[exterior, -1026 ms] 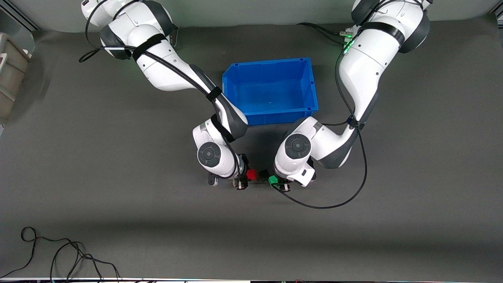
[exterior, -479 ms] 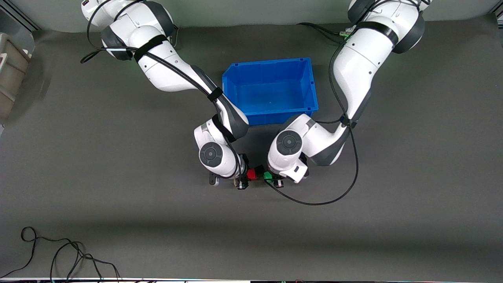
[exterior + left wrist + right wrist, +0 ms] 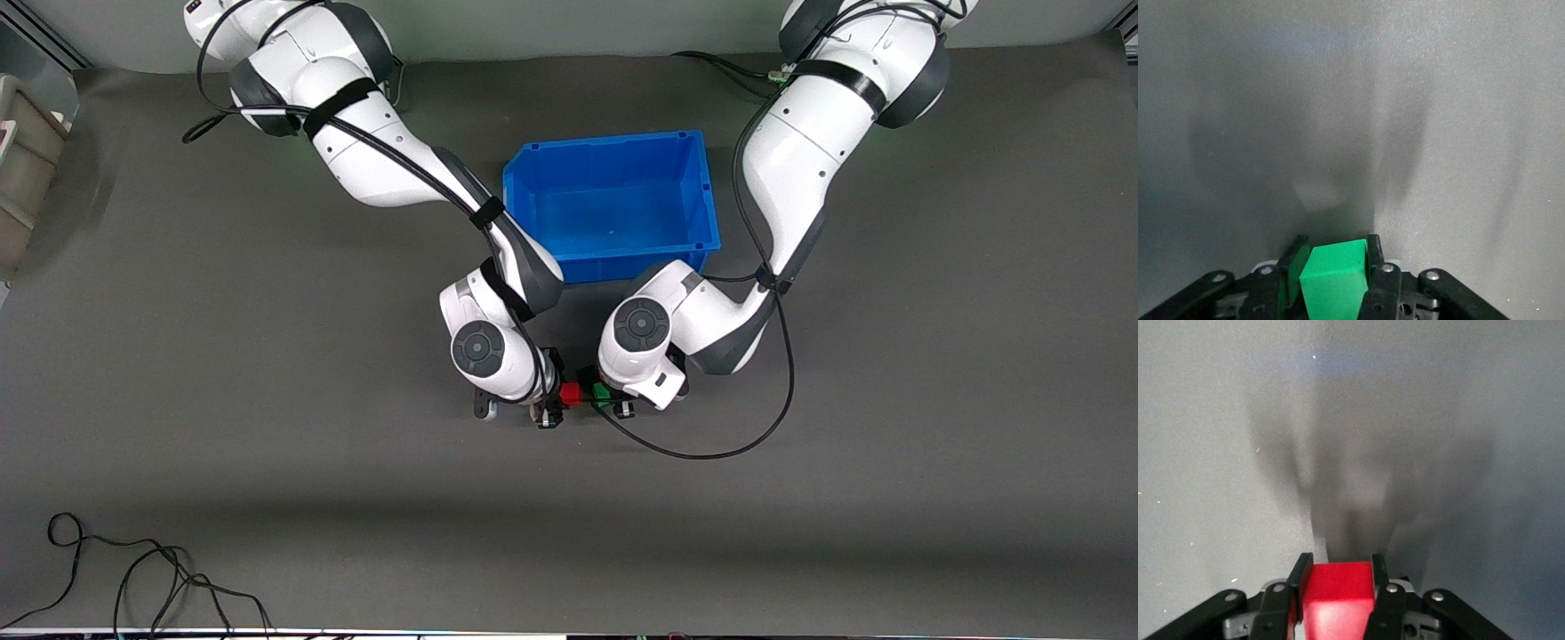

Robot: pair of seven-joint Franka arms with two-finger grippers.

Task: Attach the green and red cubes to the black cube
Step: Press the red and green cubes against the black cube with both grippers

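Note:
My right gripper (image 3: 551, 402) is shut on the red cube (image 3: 570, 395) and holds it low over the grey mat; the right wrist view shows the red cube (image 3: 1338, 590) between the fingers of that gripper (image 3: 1338, 570). My left gripper (image 3: 615, 402) is shut on the green cube (image 3: 602, 395), as the left wrist view shows (image 3: 1335, 277). The two cubes face each other with a small gap. The black cube (image 3: 587, 377) shows as a dark shape between the grippers, just farther from the front camera than that gap. It is out of both wrist views.
A blue bin (image 3: 613, 258) stands empty on the mat, farther from the front camera than the grippers. A black cable (image 3: 711, 453) loops from the left arm onto the mat. More cable (image 3: 133, 578) lies near the front edge.
My left gripper has carried the green cube toward the red cube, closing most of the gap. The right gripper with the red cube has hardly moved.

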